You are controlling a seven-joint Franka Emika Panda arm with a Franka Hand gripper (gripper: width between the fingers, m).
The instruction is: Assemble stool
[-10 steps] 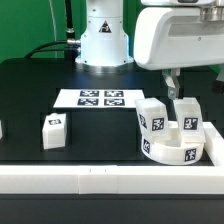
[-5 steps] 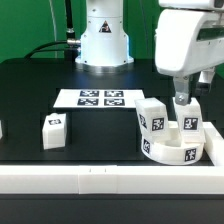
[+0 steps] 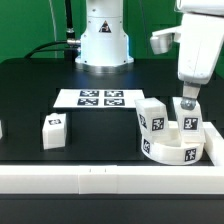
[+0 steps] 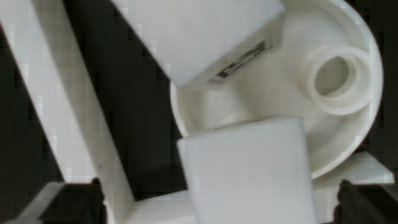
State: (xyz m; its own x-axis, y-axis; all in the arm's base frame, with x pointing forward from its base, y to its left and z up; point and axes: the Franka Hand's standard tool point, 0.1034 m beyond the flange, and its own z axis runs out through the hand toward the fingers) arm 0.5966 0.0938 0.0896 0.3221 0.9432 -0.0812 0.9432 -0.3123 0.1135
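The round white seat lies at the exterior view's right by the front rail. Two tagged block legs stand on it, one on the left and one on the right. A third leg lies loose on the black table to the left. My gripper hangs just above the right leg. In the wrist view the seat shows its round hole, and the leg sits between my two dark fingers. The gripper is open, with a gap beside the leg.
The marker board lies flat in the middle, in front of the robot base. A long white rail runs along the front and another rail stands right of the seat. A small white piece shows at the left edge.
The gripper has turned, staying almost in place above the right-hand leg. The legs and seat have not moved.
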